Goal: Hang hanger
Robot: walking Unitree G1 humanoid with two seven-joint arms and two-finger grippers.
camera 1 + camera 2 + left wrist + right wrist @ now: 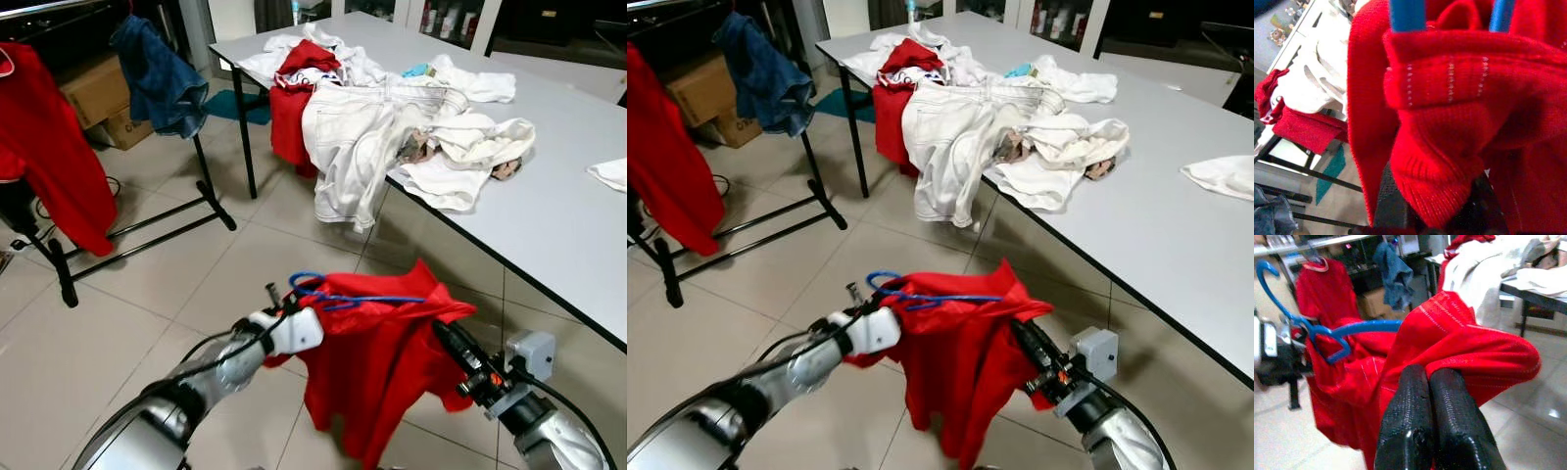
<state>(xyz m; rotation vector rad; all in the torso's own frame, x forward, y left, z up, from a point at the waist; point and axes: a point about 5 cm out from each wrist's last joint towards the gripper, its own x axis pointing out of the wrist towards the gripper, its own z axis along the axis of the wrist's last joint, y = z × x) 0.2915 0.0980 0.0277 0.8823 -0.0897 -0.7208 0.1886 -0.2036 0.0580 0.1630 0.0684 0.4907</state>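
- Right gripper (pixel 1427 382): jaws clenched together on a fold of the red knit sweater (pixel 382 372), at about four o'clock in the head view.
- Left gripper (pixel 294 328): its jaws are buried under red cloth at the sweater's other shoulder, near seven o'clock; I cannot tell how they stand, though the garment looks held from that side.
- The blue plastic hanger (pixel 333 294) sits threaded in the sweater between the two arms, hook poking up free at the left end. That's the task's thing, carried low over the tiled floor (pixel 176 294), well apart from the rack.
- Out at ten o'clock stands the black clothes rack (pixel 147 220), with a red shirt (pixel 49 147) and a blue denim garment (pixel 157 78) already hanging.
- At one o'clock, the grey worktop (pixel 568 225) carries a heap of white clothes (pixel 392 127) with some red mixed in.
- To do this well, I'd say: keep both shoulders level so the sweater stays seated, turn toward the rack, and lift the hook above the rail before lowering it into the gap between the two hung garments.
- Count: one hanger in hand, one sweater on it, two garments on the rack, one rack, one worktop.
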